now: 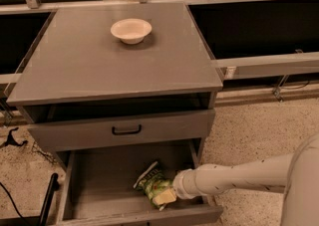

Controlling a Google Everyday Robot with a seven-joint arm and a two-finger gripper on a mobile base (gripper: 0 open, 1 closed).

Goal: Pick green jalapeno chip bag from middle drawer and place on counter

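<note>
The green jalapeno chip bag point(155, 185) lies crinkled on the floor of the open middle drawer point(99, 190), towards its right front, with a white strip at its upper left edge. My gripper point(169, 195) is at the end of the white arm point(234, 177), which reaches in from the right. It is down in the drawer, right at the bag's lower right end. The counter point(99, 65) is the flat grey top of the cabinet above.
A cream bowl point(130, 30) stands on the counter near its back middle. The partly open drawer with a black handle point(126, 130) sits above the open drawer. A dark stand point(47, 197) and cables lie on the speckled floor at left.
</note>
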